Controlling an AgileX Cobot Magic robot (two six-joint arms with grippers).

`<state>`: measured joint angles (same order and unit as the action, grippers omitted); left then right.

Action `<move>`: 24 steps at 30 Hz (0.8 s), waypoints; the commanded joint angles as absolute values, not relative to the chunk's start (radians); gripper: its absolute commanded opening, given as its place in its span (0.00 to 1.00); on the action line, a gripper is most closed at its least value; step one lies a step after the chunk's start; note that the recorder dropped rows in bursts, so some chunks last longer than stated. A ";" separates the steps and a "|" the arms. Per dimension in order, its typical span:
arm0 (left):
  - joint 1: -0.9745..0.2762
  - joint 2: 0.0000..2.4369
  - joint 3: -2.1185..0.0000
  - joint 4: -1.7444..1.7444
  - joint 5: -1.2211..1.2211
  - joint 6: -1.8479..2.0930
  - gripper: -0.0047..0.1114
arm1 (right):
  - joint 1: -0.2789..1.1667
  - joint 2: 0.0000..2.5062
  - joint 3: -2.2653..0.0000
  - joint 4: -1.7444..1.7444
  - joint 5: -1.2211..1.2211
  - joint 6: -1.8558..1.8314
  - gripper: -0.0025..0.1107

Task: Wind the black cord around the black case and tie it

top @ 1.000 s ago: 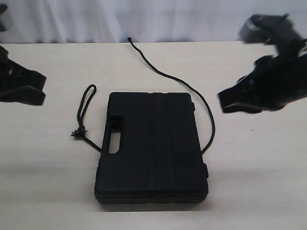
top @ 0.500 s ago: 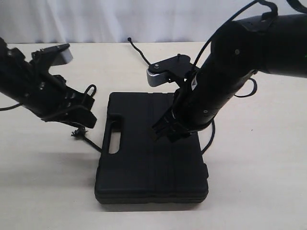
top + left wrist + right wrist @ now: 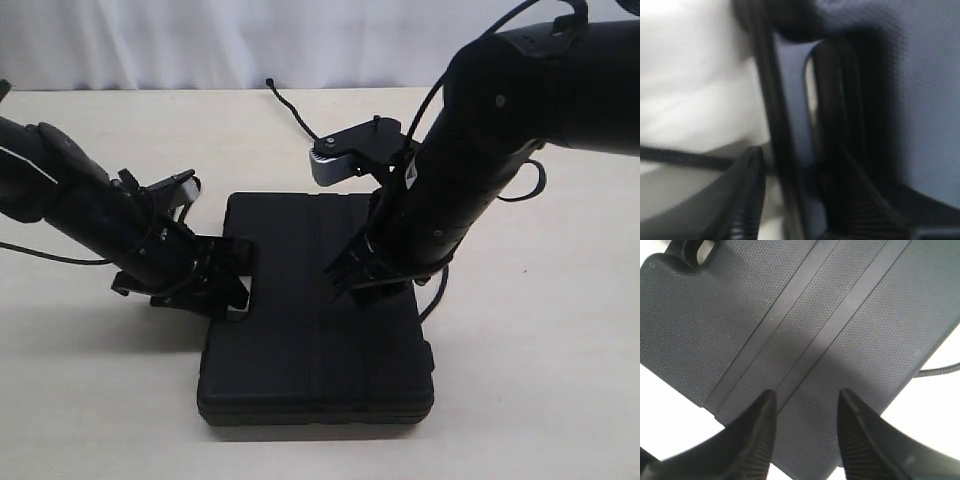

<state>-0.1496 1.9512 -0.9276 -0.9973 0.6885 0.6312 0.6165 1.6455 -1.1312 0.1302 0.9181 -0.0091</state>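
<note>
Case (image 3: 315, 360) on table (image 3: 540, 400), cord (image 3: 291, 107) running behind it and along its right side

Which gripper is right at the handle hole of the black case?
The left gripper, at the black case's handle slot. The right gripper hangs open over the grooves in the middle of the lid instead.

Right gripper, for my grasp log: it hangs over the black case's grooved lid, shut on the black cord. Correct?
No. The right gripper does hang over the grooved lid of the black case, but the right wrist view shows it open, holding nothing; the black cord lies beside the case.
</note>
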 commanded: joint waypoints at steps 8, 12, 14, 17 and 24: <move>-0.151 1.996 -0.932 -1.208 0.672 0.809 0.20 | 0.618 1.637 -1.140 0.120 0.943 -0.005 0.36; -0.150 1.971 -0.932 -1.213 0.701 0.809 0.04 | 0.618 1.616 -1.140 0.094 0.945 -0.007 0.36; -0.150 1.948 -0.932 -1.218 0.715 0.807 0.04 | 0.618 1.586 -1.140 0.064 0.946 -0.007 0.36; -0.150 1.888 -0.932 -1.233 0.728 0.790 0.04 | 0.618 1.504 -1.138 0.021 0.948 -0.007 0.36; -0.147 1.732 -0.932 -1.297 0.762 0.781 0.04 | 0.618 1.235 -0.988 0.016 0.809 -0.102 0.36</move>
<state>-0.1496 1.8009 -0.9258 -1.2452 0.7031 0.7823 0.6180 1.3348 -1.0689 0.0180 0.8803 -0.0424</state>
